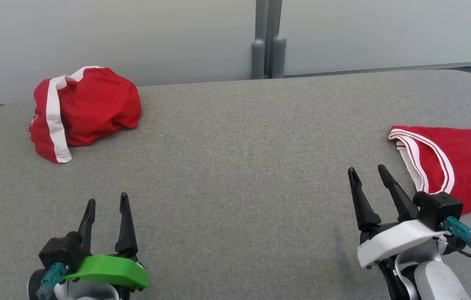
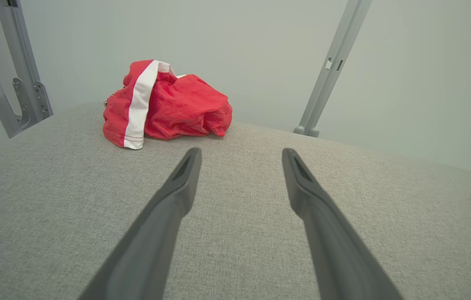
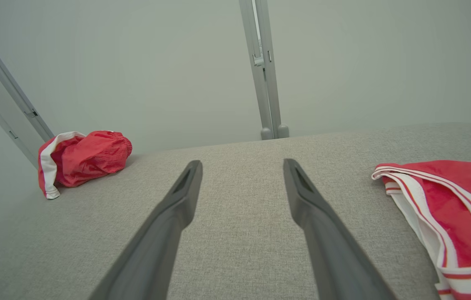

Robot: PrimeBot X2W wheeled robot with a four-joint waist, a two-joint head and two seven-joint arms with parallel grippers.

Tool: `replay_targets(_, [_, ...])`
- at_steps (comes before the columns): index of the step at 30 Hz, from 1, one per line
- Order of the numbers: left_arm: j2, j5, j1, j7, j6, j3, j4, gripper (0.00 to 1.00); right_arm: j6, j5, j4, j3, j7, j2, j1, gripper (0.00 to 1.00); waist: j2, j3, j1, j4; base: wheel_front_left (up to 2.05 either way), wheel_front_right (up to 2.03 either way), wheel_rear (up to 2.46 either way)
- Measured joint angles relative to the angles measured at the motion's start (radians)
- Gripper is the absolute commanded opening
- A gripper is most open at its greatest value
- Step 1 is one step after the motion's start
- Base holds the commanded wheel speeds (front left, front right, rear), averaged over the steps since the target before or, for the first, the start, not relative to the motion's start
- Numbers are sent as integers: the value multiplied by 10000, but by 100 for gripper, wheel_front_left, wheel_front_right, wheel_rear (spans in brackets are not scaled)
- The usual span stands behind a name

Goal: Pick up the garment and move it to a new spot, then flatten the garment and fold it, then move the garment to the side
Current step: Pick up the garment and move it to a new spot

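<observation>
Garment (image 1: 87, 110) crumpled, far ahead of left tool (image 1: 107, 198) | jersey (image 1: 460, 166) beside right tool (image 1: 366, 168) | both tools wide, empty

Centre: bare grey tabletop (image 1: 239, 166), open from near edge to far edge.
Far left: crumpled red shorts (image 1: 89, 108), a raised heap.
Right edge: red jersey (image 1: 456, 162), lying flat.
Behind: grey posts (image 1: 279, 58) against the wall.

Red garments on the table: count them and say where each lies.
2. The crumpled garment lies far left on the table; the lettered jersey lies flat at the right edge, partly out of frame. Others may lie beyond.
</observation>
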Motion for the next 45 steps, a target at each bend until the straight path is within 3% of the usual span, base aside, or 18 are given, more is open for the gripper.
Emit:
replay_targets(26, [69,10,-6,90,58,-255,19,100,0,-90,-21,-86,115,0,210,100,0,-209,0,186,0,0,0])
replay_targets(34, [75,59,-233,142,59,-372,-46,100,0,-125,-159,-228,109,2,267,100,0,-249,0,1197,0,0,0])
replay_targets(45, [186,-84,29,130,159,-167,-316,100,0,-282,-439,-518,121,8,330,100,0,-207,0,3554,0,0,0])
